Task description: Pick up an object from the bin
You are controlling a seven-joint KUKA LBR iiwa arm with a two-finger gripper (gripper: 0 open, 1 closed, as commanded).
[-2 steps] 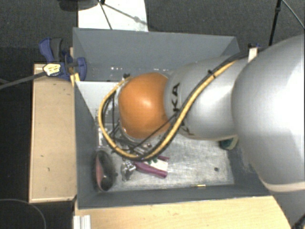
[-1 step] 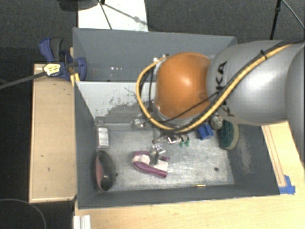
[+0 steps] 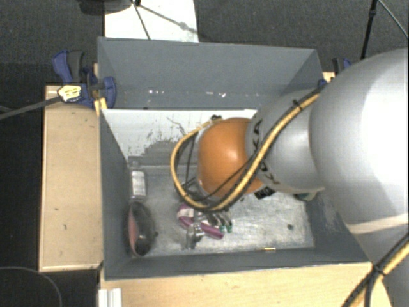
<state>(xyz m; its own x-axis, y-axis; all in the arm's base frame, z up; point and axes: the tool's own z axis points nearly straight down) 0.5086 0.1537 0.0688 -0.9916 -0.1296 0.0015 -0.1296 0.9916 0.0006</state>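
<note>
Your claw [image 3: 199,228] hangs low over the purple piece [image 3: 214,231] at the bin's [image 3: 114,197] front; nothing looks lifted, and you can't tell whether it's gripping.

The arm's orange cover [image 3: 222,155] hangs low in the grey bin [image 3: 211,75], right above a small purple-and-green heap [image 3: 206,225] near the front wall. Leftward lie a dark oval thing [image 3: 140,228] and a silvery block [image 3: 138,183].

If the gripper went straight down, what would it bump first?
Most likely the purple and green clump just under the gripper, near the front wall of the bin. Depth is unclear here; it may already be touching.
</note>
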